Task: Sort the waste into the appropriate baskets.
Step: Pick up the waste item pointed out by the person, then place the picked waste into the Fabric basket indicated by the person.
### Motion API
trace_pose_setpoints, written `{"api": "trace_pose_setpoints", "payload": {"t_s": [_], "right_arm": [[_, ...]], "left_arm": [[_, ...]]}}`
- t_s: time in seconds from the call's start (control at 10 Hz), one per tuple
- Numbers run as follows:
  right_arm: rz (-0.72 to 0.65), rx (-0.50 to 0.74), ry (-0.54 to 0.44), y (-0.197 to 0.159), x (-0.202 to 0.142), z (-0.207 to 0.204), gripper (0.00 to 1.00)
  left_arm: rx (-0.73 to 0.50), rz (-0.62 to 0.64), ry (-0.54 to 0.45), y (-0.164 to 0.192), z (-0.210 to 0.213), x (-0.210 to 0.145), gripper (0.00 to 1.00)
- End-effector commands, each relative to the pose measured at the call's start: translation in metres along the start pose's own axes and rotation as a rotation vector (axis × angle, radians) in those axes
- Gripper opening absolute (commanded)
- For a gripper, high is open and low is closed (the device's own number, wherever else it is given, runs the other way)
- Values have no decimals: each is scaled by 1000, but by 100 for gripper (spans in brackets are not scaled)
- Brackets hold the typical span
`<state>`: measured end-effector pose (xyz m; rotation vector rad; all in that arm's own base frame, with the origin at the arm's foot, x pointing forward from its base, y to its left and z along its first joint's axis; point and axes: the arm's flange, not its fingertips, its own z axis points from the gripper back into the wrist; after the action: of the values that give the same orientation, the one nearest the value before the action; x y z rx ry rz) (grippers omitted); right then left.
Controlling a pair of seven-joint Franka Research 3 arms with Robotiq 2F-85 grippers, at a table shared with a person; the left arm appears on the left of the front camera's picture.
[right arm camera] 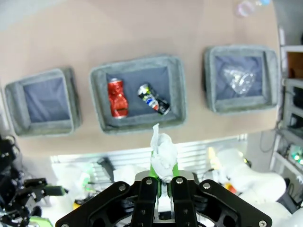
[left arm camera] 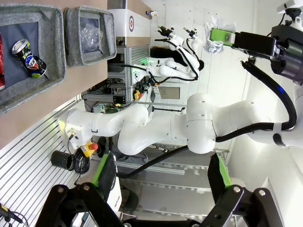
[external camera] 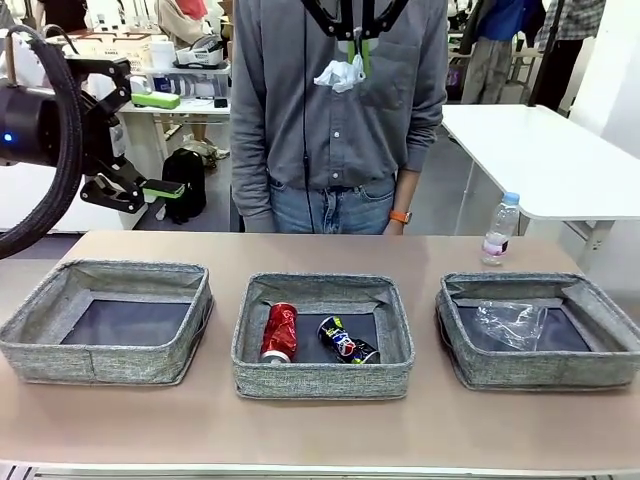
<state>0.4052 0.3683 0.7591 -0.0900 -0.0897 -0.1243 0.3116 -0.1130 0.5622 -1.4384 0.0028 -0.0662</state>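
Left claw [external camera: 165,145]: held wide open at 9 o'clock of the front view, above the desk [external camera: 320,255], nothing gripped.
Right claw [right arm camera: 161,176]: clamped on the paper wad [external camera: 340,74], raised at 12 o'clock before the person [external camera: 300,130].
Middle basket [external camera: 322,378]: the red can [external camera: 279,332] and the blue-and-yellow can [external camera: 347,340] are laid inside (red at 9 o'clock, the other at 3 o'clock, tilted).
Right basket [external camera: 545,370]: the plastic bag [external camera: 510,322] is laid on its dark base.
Left basket [external camera: 100,362]: set at 9 o'clock of the middle one.
Water bottle [external camera: 500,228]: stood upright on the desk, at 12 o'clock of the right basket, outside it.
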Motion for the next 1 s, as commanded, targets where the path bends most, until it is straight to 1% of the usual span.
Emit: {"api": "trace_pose_setpoints", "payload": {"t_s": [0.0, 0.9], "right_arm": [[-2, 8, -1, -2, -1, 1, 7], [-2, 8, -1, -2, -1, 1, 7]], "left_arm": [[-23, -1, 0, -2, -1, -1, 100], [-23, -1, 0, -2, -1, -1, 100]]}}
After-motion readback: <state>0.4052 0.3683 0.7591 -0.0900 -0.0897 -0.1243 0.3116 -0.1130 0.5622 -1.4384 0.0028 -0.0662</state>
